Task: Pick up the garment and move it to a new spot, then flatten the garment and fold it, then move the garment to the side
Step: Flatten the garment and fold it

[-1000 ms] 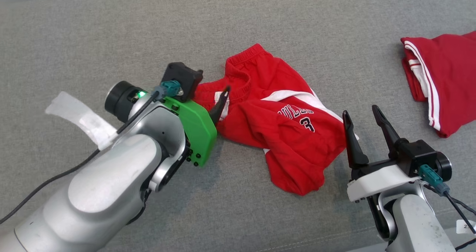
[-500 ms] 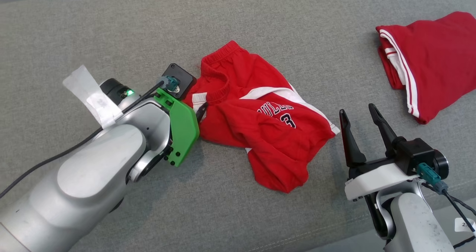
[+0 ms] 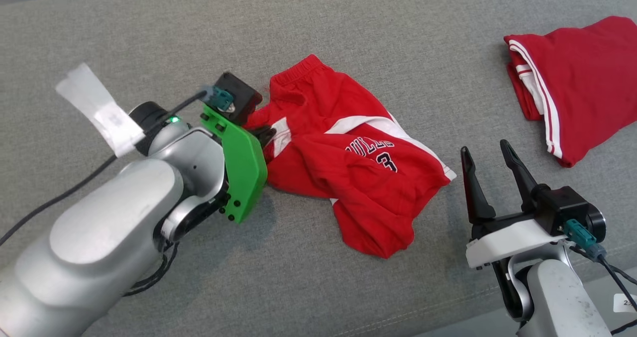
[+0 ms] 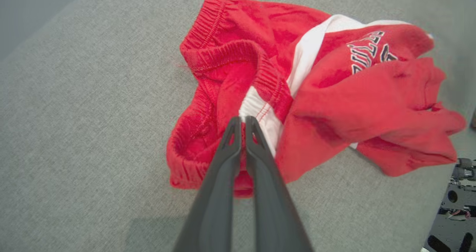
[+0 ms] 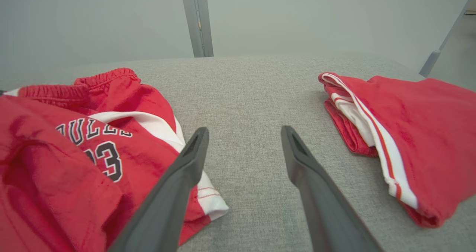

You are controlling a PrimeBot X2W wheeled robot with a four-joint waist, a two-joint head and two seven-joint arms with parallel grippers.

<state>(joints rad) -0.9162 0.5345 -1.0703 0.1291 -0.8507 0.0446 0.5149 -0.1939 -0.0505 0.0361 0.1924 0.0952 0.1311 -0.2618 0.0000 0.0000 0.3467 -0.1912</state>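
Observation:
The garment [image 3: 348, 168], crumpled red shorts with white stripes and dark lettering, lies mid-surface on the grey cushion. My left gripper [image 3: 266, 134] is shut on its waistband at the left end. In the left wrist view the two fingers [image 4: 241, 123] pinch the red and white fabric [image 4: 260, 80] together. My right gripper [image 3: 490, 153] stands open just right of the garment, nothing between its fingers. The right wrist view has the garment [image 5: 74, 151] at the left of that open gripper [image 5: 243, 133].
A second red garment [image 3: 572, 88], folded, with white stripes, lies at the far right [image 5: 401, 133]. The grey cushion [image 3: 398, 43] spreads wide behind and to the left. Its front seam [image 3: 348, 322] runs near the bottom. A metal frame post [image 5: 197, 19] stands beyond.
My left gripper came down onto the waistband and closed on it, from open to shut. The fabric at that end has bunched and lifted slightly. The camera shifted early on. The right arm barely moved.

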